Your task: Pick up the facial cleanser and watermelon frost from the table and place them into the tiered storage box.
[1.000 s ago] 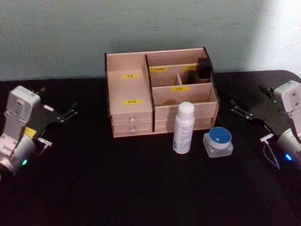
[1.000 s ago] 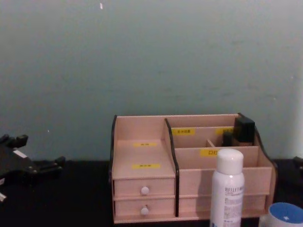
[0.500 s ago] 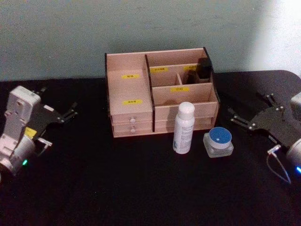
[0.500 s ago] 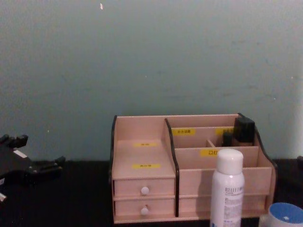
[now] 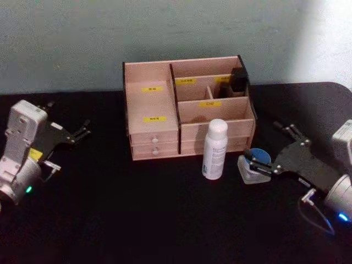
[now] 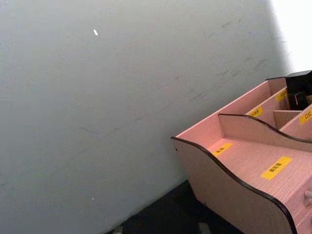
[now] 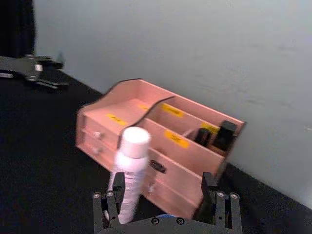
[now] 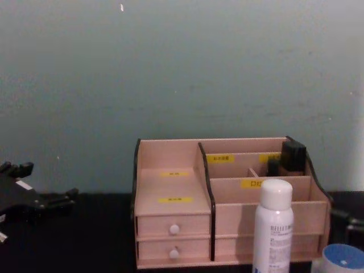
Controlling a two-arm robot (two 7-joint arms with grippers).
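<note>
- Hovering with fingers spread, the right end effector [image 5: 268, 147] has one fingertip over the blue-lidded jar [image 5: 250, 173].
- White spray bottle [image 5: 214, 149] stands just left of it, before the tiered storage box [image 5: 151, 104].
- Left end effector [image 5: 81, 130], also spread, sits far left.

Yellow labels [image 5: 155, 119] and bottle print [image 8: 272, 232] illegible.

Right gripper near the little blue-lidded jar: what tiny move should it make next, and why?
Probably nudge the right gripper leftward and down until its open fingers straddle the blue-lidded jar. One finger crosses over the jar's lid and the other lies beyond it, toward the tiered storage box, so the jar isn't yet between them. The left gripper sits idle at far left.
</note>
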